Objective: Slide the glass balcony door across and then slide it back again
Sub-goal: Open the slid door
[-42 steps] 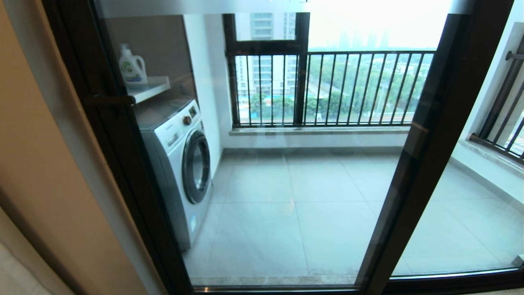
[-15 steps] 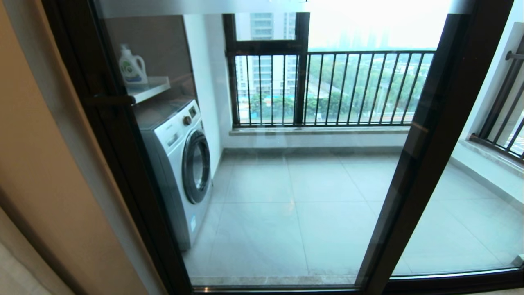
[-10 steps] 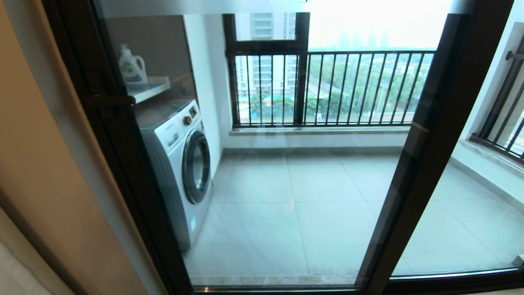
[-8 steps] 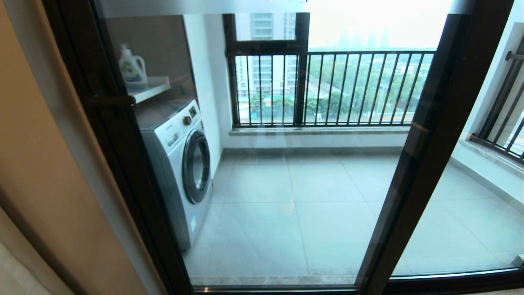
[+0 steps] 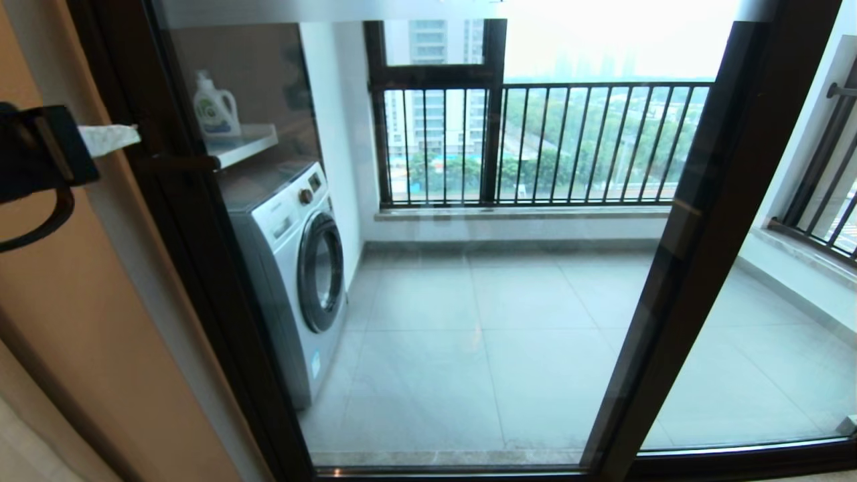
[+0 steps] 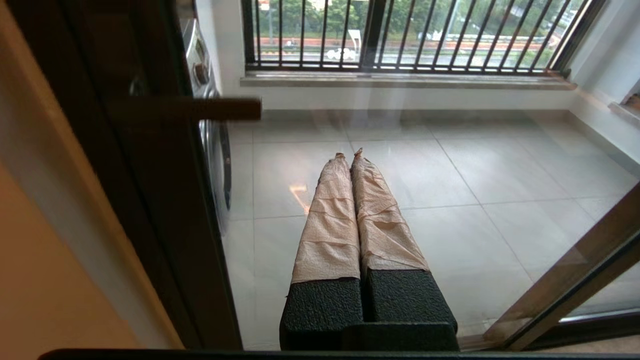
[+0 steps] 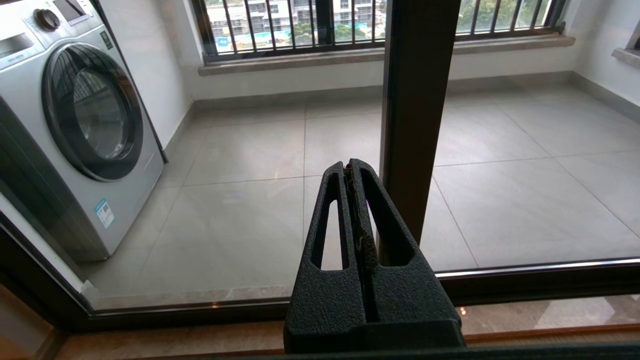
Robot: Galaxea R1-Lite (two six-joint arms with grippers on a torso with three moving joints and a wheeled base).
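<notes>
The glass balcony door (image 5: pixel 469 314) fills the head view, its dark brown left upright (image 5: pixel 201 254) standing against the beige jamb. Its short dark bar handle (image 5: pixel 179 163) juts from that upright and also shows in the left wrist view (image 6: pixel 200 108). My left gripper (image 5: pixel 110 137) reaches in from the left edge, a little above and left of the handle, apart from it. Its tape-wrapped fingers (image 6: pixel 330 225) are shut on nothing. My right gripper (image 7: pixel 349 165) is shut and empty, low before the door's right upright (image 7: pixel 417 100); the head view does not show it.
Behind the glass stand a washing machine (image 5: pixel 294 268), a detergent bottle (image 5: pixel 215 107) on a shelf, and the window with railing bars (image 5: pixel 535 140). A second dark-framed glass panel (image 5: pixel 770 348) lies to the right. The beige wall (image 5: pixel 60 321) bounds the left.
My left gripper has come into the head view from the left edge, near handle height. The door has not moved.
</notes>
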